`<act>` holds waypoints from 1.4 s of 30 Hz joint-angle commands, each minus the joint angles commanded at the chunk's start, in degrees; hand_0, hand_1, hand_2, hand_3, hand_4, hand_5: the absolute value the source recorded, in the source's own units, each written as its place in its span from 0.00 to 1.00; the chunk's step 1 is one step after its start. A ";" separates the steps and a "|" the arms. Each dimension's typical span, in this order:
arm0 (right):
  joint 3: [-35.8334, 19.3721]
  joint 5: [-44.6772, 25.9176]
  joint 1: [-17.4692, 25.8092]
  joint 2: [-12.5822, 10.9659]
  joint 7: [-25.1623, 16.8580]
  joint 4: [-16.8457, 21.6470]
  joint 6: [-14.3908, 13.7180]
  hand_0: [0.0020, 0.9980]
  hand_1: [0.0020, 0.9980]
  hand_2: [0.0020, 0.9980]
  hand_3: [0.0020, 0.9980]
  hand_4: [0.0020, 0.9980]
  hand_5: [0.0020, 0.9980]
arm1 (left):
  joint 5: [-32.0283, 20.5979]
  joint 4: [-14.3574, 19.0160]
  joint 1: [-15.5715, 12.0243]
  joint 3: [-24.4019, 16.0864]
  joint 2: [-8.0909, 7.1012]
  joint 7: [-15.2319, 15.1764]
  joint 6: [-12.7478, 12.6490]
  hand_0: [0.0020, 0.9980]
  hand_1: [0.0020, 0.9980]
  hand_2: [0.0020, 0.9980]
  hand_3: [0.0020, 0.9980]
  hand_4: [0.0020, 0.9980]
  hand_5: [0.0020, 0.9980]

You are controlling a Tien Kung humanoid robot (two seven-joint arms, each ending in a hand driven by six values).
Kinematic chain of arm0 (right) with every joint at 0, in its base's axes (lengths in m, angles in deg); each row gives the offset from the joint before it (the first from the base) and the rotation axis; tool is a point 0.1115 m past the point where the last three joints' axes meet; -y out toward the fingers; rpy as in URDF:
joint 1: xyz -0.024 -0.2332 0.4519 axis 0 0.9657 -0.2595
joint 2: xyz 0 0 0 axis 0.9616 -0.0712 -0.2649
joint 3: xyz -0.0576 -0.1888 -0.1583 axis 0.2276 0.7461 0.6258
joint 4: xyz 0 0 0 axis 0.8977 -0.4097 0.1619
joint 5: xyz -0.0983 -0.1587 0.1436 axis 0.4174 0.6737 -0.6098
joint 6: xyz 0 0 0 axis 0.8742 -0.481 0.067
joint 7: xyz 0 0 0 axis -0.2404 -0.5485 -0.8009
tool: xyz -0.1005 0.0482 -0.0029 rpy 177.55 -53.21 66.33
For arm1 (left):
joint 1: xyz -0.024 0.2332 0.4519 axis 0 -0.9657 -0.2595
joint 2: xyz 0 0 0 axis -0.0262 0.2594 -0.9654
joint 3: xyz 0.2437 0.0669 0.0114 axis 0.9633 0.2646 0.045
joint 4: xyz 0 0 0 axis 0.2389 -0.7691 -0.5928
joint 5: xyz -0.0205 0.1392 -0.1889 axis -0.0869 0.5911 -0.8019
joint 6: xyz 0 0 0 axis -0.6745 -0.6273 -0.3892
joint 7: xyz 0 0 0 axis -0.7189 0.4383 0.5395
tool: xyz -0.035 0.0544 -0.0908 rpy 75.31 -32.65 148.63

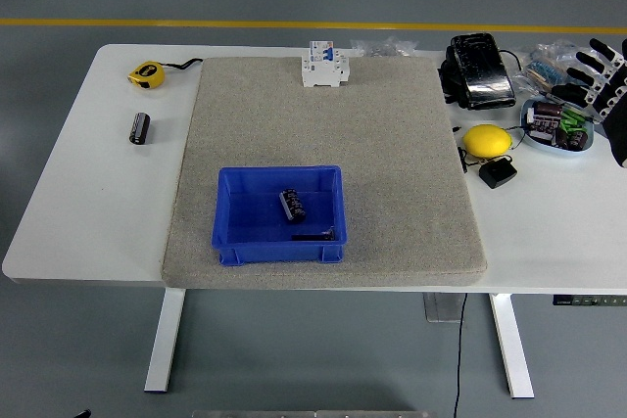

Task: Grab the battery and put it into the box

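A battery is lying inside the blue box near the mat's front edge; the right hand is being held empty, fingers spread, at the table's right edge; a second battery near the left edge risks being overlooked.

A grey mat covers the middle of the white table. A yellow tape measure lies near the far left corner. A white circuit breaker stands upright at the mat's far edge. On the right sit a black pouch, a yellow round object (perhaps a lemon), a small black adapter and a dish of small parts.
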 joint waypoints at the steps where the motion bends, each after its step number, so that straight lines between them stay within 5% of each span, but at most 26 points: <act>1: 0.02 0.26 -0.01 0.06 0.07 -0.01 0.07 0.82 0.82 0.84 0.87 1.00 1.00 | -0.03 0.00 0.03 0.03 -0.01 -0.03 0.00 0.70 0.63 0.75 0.71 0.73 0.54; 22: -1.83 1.95 0.06 2.14 0.06 0.24 -0.20 0.82 0.81 0.84 0.86 1.00 1.00 | 0.76 -0.19 0.38 -0.81 0.17 0.03 0.20 0.71 0.64 0.75 0.71 0.73 0.54; 42: -3.21 2.29 2.03 3.46 -0.33 0.44 -0.07 0.82 0.81 0.84 0.86 1.00 1.00 | 7.59 -0.52 -0.15 -4.61 0.12 1.36 1.32 0.70 0.65 0.76 0.72 0.73 0.54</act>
